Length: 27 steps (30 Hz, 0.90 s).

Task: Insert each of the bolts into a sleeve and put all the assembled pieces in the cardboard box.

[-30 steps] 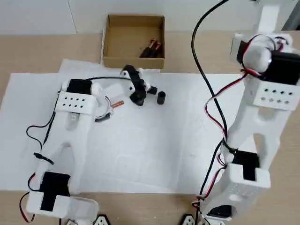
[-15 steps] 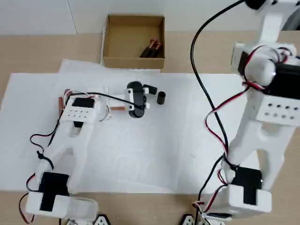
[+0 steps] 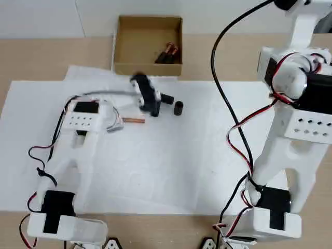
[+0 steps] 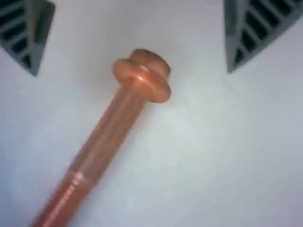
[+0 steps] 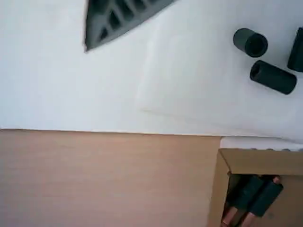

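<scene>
I see both arms built of white printed shells, the left arm at the lower left of the frame and the right arm at the right, each with black servo blocks and plates dotted with small round holes. Thin red and black wires loop along them, and a thick black cable climbs to the top edge. On the left gripper the fingers are dark grey and ribbed
</scene>
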Tool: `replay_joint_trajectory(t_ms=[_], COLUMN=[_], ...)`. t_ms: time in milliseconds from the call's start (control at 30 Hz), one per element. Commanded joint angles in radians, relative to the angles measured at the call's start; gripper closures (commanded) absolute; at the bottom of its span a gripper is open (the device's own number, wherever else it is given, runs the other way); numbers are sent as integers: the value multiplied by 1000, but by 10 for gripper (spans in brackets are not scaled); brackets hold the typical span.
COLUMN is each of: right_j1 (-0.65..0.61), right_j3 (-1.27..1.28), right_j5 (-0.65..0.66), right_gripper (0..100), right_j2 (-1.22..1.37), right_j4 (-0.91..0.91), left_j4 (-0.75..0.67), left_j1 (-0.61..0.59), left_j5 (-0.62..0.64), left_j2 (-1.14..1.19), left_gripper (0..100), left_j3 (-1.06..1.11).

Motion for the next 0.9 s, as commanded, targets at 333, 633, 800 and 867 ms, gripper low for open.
replay_joint_trajectory(t_ms=[333, 633, 800, 867], right_j1=[5, 5, 8, 8], right_j3=[0, 61, 72, 74], right_j5=[72, 72, 72, 72], right_gripper=[818, 819, 819, 819], right_j2=[-45, -48, -61, -90], right_j4=[4, 7, 7, 7], left_j4=[595, 293, 290, 285], left_j1=[40, 43, 89, 106], left_j5=[1295, 1935, 2120, 2122], left_j2=[-17, 140, 235, 255], left_gripper=[760, 759, 759, 760], left_j3=[-412, -288, -289, -289])
